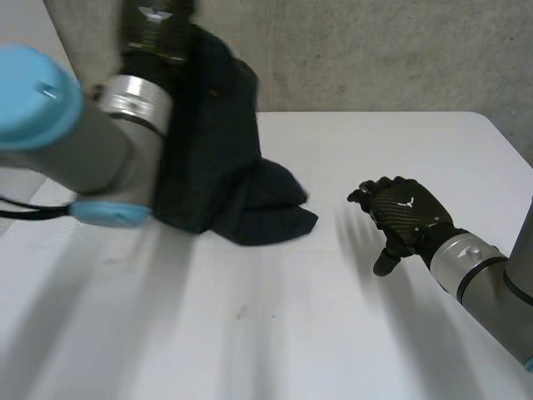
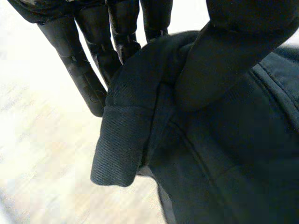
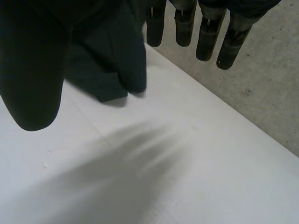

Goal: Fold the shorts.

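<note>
In the head view, the dark shorts (image 1: 221, 158) hang bunched from my left hand (image 1: 155, 32), which is raised over the table's far left; their lower end rests on the table. The left wrist view shows the left hand (image 2: 243, 51) with thumb and fingers (image 2: 88, 70) pinching a hemmed edge of the shorts (image 2: 210, 158). My right hand (image 1: 401, 213) hovers low over the table to the right of the shorts, apart from them, fingers straight and holding nothing. In the right wrist view its fingers (image 3: 205, 32) and thumb point toward the shorts (image 3: 110, 65).
The white table (image 1: 291, 325) stretches bare in front of and to the right of the shorts. A grey concrete wall (image 1: 375, 50) stands behind the table's far edge. My left arm (image 1: 75, 142) crosses the near left.
</note>
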`<act>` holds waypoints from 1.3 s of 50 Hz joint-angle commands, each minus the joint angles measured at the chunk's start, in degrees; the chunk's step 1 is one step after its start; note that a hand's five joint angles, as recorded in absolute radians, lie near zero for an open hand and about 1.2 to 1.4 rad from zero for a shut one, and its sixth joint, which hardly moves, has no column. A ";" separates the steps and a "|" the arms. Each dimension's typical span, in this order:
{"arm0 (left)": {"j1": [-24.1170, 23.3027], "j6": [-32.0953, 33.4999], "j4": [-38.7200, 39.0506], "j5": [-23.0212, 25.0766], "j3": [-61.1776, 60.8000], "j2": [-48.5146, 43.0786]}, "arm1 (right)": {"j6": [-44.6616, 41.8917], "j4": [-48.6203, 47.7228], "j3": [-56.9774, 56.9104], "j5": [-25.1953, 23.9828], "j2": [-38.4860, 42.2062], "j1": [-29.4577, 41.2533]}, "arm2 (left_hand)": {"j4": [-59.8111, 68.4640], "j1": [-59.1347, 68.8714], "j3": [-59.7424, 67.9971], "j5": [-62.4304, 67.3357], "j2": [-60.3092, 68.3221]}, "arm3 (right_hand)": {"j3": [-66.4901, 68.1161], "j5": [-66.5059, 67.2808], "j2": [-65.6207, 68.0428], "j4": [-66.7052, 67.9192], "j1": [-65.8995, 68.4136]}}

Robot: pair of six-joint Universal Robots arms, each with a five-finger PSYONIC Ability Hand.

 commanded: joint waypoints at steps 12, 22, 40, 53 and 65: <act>-21.24 0.65 -1.15 8.96 -7.35 -4.54 | 0.35 -5.96 -0.74 11.35 -3.97 -7.64 | -26.81 -22.10 -26.03 -22.65 -26.33 | -2.11 -3.95 -2.59 -3.13 -1.48; -15.29 0.39 -3.07 4.06 -9.90 5.29 | 0.26 -4.90 -1.88 10.57 -6.60 -8.17 | -39.48 -34.78 -38.71 -35.32 -39.01 | -2.11 -3.95 -2.59 -3.13 -1.48; 0.19 -4.97 -20.65 1.58 -15.79 16.57 | 6.05 21.03 -2.94 -5.78 -14.96 -5.89 | -46.05 -41.35 -45.28 -41.89 -45.57 | -2.11 -3.95 -2.59 -3.13 -1.48; 6.26 -5.23 -30.24 1.14 -16.05 9.44 | 11.60 20.94 1.18 -4.38 -10.22 4.40 | -45.88 -41.18 -45.11 -41.72 -45.41 | -2.11 -3.95 -2.59 -3.13 -1.48; 7.85 -5.24 -30.16 1.40 -17.28 9.97 | -4.63 2.85 0.75 12.39 -1.43 4.23 | -46.05 -41.35 -45.28 -41.89 -45.57 | 67.89 66.05 67.41 66.87 68.52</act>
